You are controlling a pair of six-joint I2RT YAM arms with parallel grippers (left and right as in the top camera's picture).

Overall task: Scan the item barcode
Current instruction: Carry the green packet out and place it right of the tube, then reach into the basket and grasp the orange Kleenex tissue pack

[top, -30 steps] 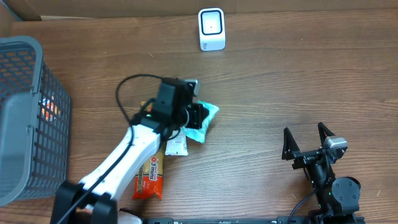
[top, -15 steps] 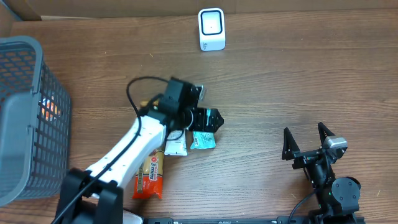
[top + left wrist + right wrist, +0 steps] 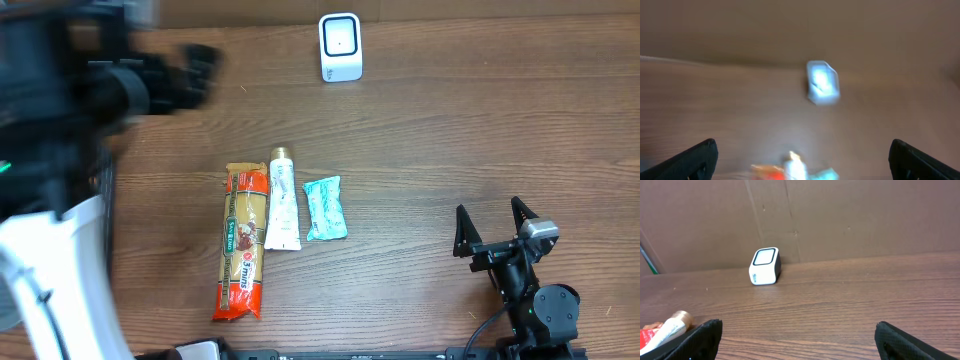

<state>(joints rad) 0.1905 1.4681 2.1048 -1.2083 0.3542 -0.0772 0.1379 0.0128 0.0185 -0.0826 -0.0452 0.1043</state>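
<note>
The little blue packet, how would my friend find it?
Start at the wooden table, where three items lie in a row near the middle. The blue packet is the rightmost, beside the white tube. It is the shortest and the only blue one.

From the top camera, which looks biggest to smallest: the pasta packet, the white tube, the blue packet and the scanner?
1. pasta packet
2. white tube
3. blue packet and scanner: they look about alike, too close to rank.
</note>
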